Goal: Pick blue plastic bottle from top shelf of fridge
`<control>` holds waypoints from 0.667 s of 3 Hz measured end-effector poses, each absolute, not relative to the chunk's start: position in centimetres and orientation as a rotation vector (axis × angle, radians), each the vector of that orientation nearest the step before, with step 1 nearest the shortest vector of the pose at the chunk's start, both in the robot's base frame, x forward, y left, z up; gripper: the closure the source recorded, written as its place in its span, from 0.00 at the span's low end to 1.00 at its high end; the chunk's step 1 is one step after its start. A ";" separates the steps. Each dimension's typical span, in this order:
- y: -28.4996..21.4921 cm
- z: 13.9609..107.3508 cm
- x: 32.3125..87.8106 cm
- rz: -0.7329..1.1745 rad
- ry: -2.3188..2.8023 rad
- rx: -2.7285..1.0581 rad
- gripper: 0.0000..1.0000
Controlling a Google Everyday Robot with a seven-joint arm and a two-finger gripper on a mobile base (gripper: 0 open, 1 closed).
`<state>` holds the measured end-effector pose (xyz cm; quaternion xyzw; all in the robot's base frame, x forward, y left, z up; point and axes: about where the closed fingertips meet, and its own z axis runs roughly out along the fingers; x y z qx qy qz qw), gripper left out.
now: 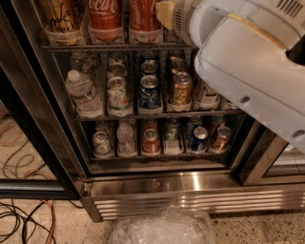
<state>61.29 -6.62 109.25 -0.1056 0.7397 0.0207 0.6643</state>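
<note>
The fridge point(157, 183) stands open in front of me. A bottle point(59, 16), amber-tinted with a white label and dark print, stands at the far left of the top shelf point(76, 47) in a clear holder. Only its lower part is in view. My white arm point(248, 62) fills the upper right. My gripper point(166, 13) is at the arm's left end, at top-shelf height, right of two red Coca-Cola cans point(105, 16) and well right of the amber-tinted bottle.
Cans point(149, 90) and a small water bottle point(82, 93) fill the middle rack, more cans point(151, 140) the lower one. The black door frame point(33, 124) runs down the left. Cables point(28, 219) lie on the floor at left, a crumpled clear plastic bag point(164, 228) at the bottom.
</note>
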 end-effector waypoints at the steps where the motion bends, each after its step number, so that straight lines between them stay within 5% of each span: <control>1: -7.3 108.9 62.1 -0.020 1.654 -0.205 0.30; 2: -8.4 108.9 62.3 -0.077 1.632 -0.156 0.30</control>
